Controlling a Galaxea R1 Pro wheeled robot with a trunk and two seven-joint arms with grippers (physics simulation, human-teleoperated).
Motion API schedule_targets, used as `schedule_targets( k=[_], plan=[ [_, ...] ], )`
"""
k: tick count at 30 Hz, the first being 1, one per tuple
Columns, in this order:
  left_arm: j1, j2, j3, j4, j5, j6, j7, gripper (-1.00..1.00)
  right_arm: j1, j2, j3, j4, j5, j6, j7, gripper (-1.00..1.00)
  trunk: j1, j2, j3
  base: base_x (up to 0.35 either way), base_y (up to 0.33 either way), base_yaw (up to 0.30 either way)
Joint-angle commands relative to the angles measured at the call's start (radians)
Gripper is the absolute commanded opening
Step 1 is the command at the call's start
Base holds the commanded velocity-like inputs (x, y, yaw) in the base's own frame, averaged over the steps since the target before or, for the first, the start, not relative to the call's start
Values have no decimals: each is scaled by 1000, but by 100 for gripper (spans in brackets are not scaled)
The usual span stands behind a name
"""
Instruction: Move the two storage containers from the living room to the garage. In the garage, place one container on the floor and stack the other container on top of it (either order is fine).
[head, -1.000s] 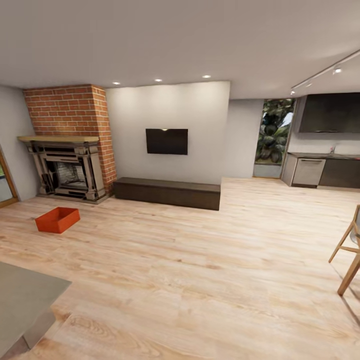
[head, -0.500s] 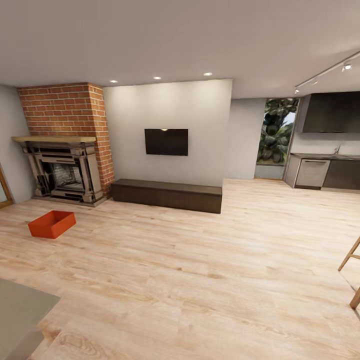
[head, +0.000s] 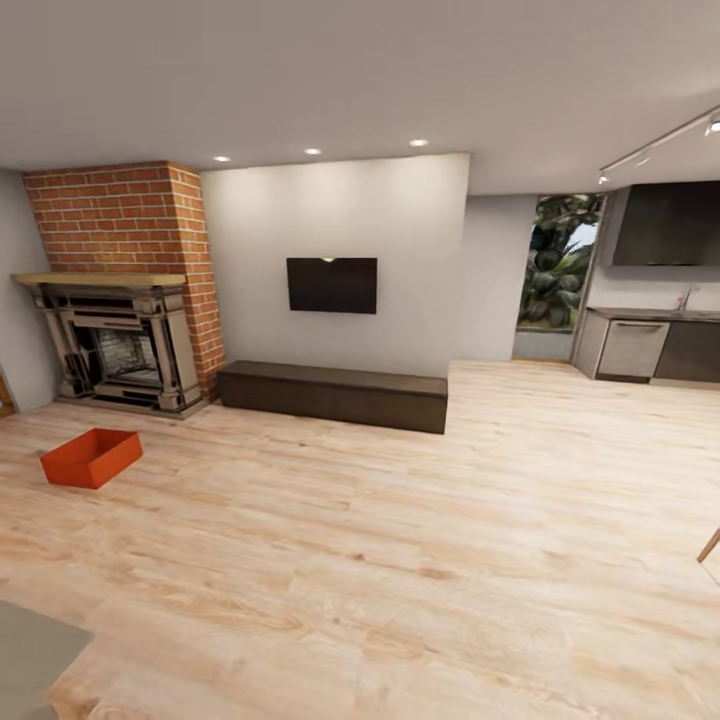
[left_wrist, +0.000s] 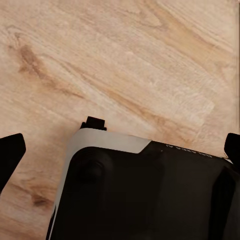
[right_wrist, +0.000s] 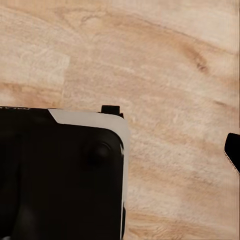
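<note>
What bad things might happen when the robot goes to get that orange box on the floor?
1. The storage container sits far off near the fireplace; steering poorly, the robot might clip the hearth.
2. A grey furniture corner sits close by the robot; turning toward the box might bump it.
3. One box shows.

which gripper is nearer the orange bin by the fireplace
Left, probably. The storage container lies far off on the robot's left side; both grippers hang over bare wood floor beside the base, neither near it.
</note>
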Motion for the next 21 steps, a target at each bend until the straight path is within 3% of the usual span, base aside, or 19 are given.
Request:
schedule_targets(
  k=[1,21],
  plan=[
    [-1,0,-4,1,9,-1,-4,100,-2,0,8,3,-2,-7,3,100,1,-1,-2,323,0,0],
    [-1,0,-4,1,9,0,-3,100,-2,-2,11,3,0,-10,3,100,1,-1,-2,323,0,0]
  ],
)
